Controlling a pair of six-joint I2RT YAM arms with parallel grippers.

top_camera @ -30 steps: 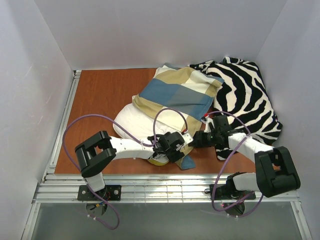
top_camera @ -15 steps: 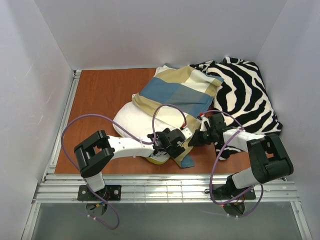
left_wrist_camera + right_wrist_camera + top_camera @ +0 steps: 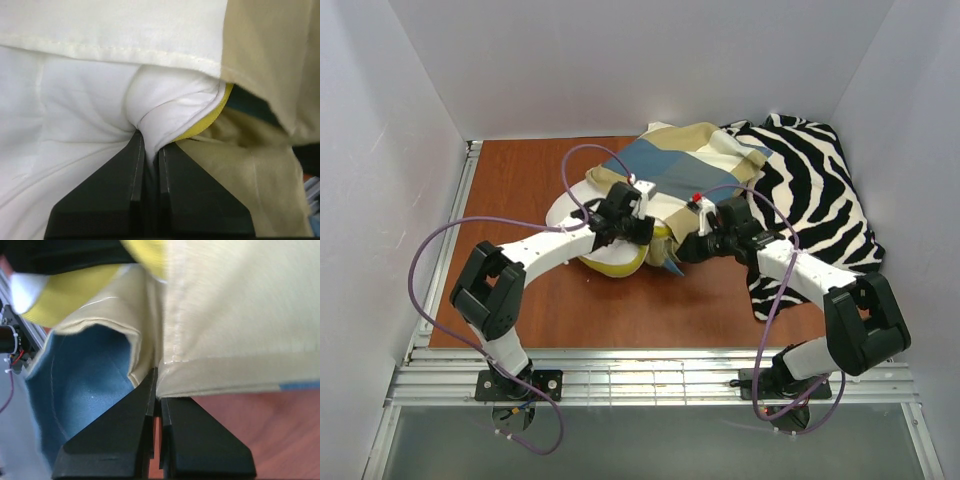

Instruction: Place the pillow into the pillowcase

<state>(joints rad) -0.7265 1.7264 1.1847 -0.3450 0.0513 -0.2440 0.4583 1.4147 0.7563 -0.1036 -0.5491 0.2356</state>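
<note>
Wooden table (image 3: 520, 200), white walls (image 3: 620, 60) — left gripper (image 3: 150, 145) pinches pillow (image 3: 75, 115), right gripper (image 3: 157, 377) clamps pillowcase (image 3: 240, 315) hem; I'd lift the hem, feed straight.

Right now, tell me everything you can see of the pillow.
The pillow is soft, plain white fabric with a yellow underside showing along its near edge. It lies bunched on the table, and its right part is covered by the checked pillowcase. The left gripper is shut on a pinched fold of its white cloth, with yellow showing beside the pinch. The right gripper grips the pillowcase hem, not the pillow. How far in it sits cannot be told.
</note>
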